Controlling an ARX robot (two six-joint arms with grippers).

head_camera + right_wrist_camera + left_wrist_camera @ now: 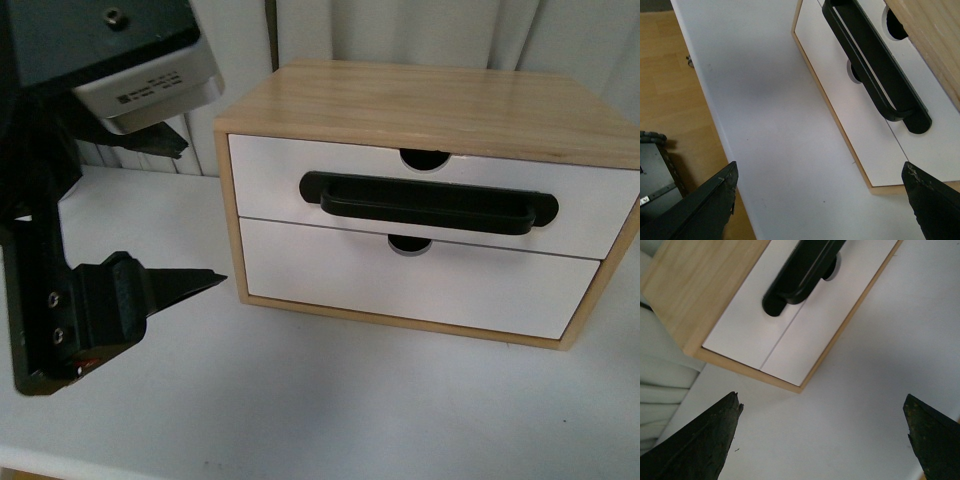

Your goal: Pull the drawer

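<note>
A light wood cabinet [420, 100] holds two shut white drawers. The upper drawer [270, 172] carries a long black bar handle [430, 203] below a semicircular notch, and its front sits flush. My left gripper [205, 214] hangs open to the left of the cabinet, level with the drawer fronts and apart from them. In the left wrist view the handle [800, 275] lies ahead of the open left gripper [822, 402], above bare table. My right gripper [820, 172] is open over the table, with the handle [875, 65] ahead and to one side. Nothing is between either gripper's fingers.
The lower drawer front [420, 290] has only a notch. The cabinet stands on a white table [330, 400] with a pale curtain [420, 30] behind. The right wrist view shows the table's edge [715, 125], wooden floor [665, 75] and part of the robot base [655, 170].
</note>
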